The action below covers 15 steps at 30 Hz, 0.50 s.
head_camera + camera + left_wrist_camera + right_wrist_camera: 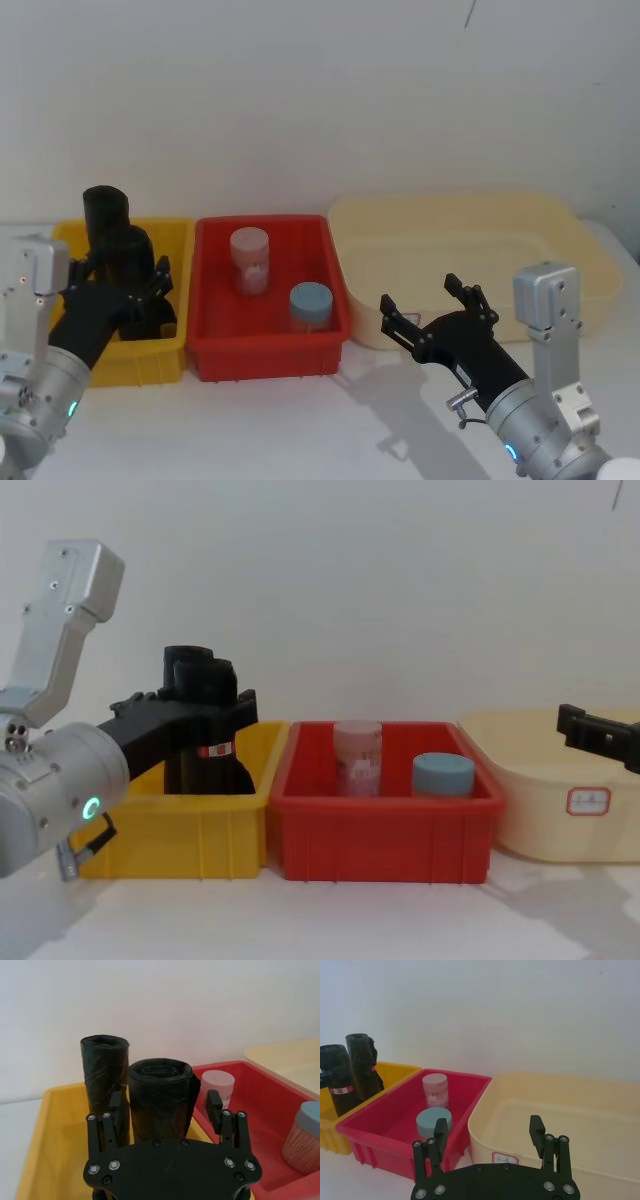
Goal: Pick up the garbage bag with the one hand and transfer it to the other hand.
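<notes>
The garbage bag (160,1100) stands upright in the yellow bin (165,355), at the left end of the row of three containers on the table (300,420). It is a thick black roll, and in the chest view a small red-and-white label (213,751) shows on its lower part. A slimmer black roll (105,1077) stands just beside it in the same bin, on the side nearer to the wall, and it reaches a little higher.

The left gripper (120,275) is over the yellow bin and reaches in from the near left. Its jaws are apart, with one finger on each side of the garbage bag. In the left wrist view one finger (116,1105) is close against the bag, between it and the slimmer roll. The other finger (214,1105) has a small gap to the bag. I cannot tell if the first finger really touches the plastic.

The right gripper (418,292) hangs above the table in front of the cream tub (560,250), well apart from the bag. Its jaws are wide apart and hold nothing.

The red bin (270,355) is between the yellow bin and the tub. In it stand a pink jar (250,260) and a jar with a blue lid (311,303), near each other.
</notes>
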Tool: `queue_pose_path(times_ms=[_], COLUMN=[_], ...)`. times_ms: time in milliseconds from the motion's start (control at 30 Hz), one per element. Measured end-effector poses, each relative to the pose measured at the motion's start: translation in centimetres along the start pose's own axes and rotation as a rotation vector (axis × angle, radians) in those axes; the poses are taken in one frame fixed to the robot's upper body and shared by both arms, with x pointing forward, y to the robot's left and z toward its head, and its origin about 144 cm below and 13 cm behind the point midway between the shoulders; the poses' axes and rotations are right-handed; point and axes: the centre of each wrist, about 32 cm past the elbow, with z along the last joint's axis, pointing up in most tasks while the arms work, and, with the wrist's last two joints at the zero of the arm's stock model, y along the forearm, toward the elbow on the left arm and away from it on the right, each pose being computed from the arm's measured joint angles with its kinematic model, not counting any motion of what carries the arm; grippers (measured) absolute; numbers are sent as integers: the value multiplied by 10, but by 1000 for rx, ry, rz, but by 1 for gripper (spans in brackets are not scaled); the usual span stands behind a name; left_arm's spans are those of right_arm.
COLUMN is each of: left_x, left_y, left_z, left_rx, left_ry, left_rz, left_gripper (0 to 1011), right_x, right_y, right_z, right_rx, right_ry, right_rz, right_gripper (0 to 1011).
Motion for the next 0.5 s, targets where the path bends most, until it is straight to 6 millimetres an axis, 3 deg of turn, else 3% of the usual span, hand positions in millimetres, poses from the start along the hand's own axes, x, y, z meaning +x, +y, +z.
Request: queue_pose_path(times_ms=[267, 500], left_x=[1, 1], left_y=[-6, -8], left_z=[-3, -3], left_rx=[3, 1], left_ry=[10, 9], left_rz=[-17, -23], left_gripper=[824, 592], right_x=[0, 0], right_y=[0, 0], right_z=[0, 0], right_rx=[0, 0], right_ry=[0, 0], right_rz=[0, 0], right_gripper=[1000, 1001])
